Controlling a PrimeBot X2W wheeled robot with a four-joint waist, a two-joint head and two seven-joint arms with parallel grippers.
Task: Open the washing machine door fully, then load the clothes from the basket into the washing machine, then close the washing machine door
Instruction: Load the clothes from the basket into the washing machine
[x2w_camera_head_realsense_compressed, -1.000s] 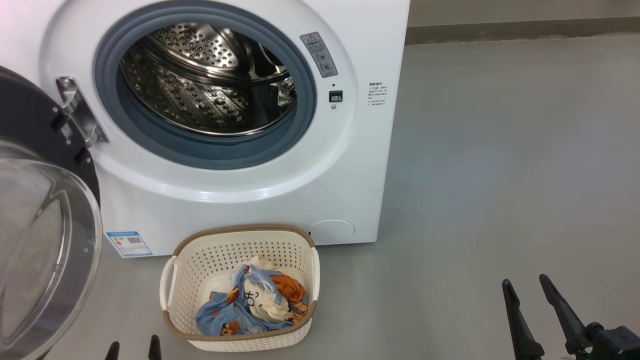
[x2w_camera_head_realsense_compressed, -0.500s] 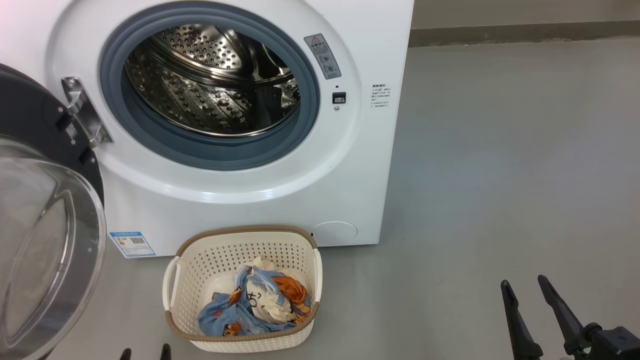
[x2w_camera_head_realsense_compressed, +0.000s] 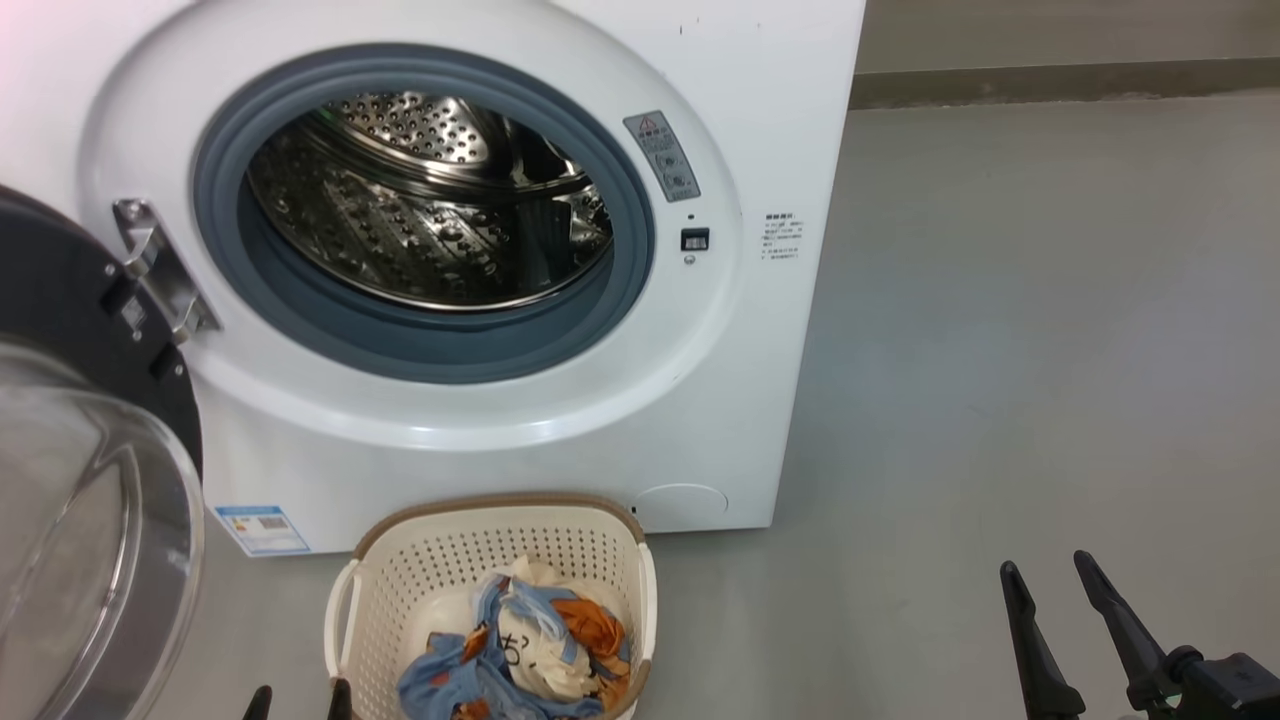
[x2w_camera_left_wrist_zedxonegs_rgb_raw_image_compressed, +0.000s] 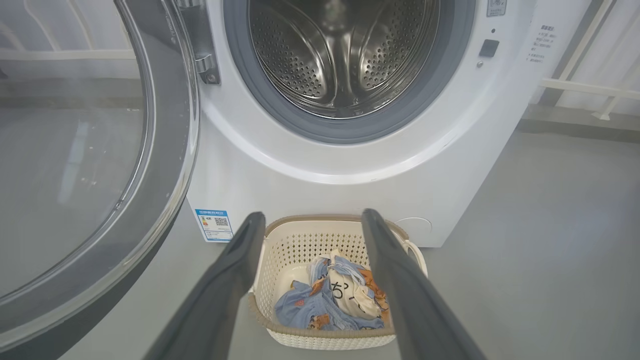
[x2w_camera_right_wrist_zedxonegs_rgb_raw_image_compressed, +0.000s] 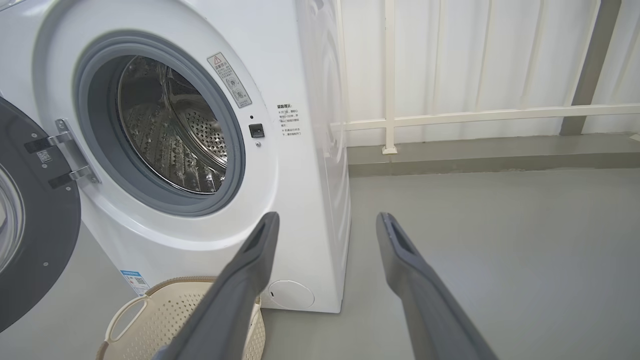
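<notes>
Below the steel drum (x2w_camera_head_realsense_compressed: 430, 200), soft clothes (x2w_camera_head_realsense_compressed: 530, 650) lie in perforated basket (x2w_camera_head_realsense_compressed: 480, 540), end effectors (x2w_camera_head_realsense_compressed: 298, 700) (x2w_camera_head_realsense_compressed: 1047, 566) released

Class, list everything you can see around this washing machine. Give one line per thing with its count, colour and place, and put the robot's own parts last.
washing machine: one, white, behind the basket.
washing machine door: one, black rim with clear glass, swung open at the left.
drum: one, steel, inside the grey gasket, no laundry seen in it.
label: one, blue, machine's lower left corner.
basket: one, cream with brown rim, on the floor before the machine.
clothes: one bundle, light blue, orange and cream, in the basket.
floor: grey.
railing: one, white, behind and right of the machine.
left gripper: one, dark, open, beside the basket.
right gripper: one, dark, open, over bare floor at right.
</notes>
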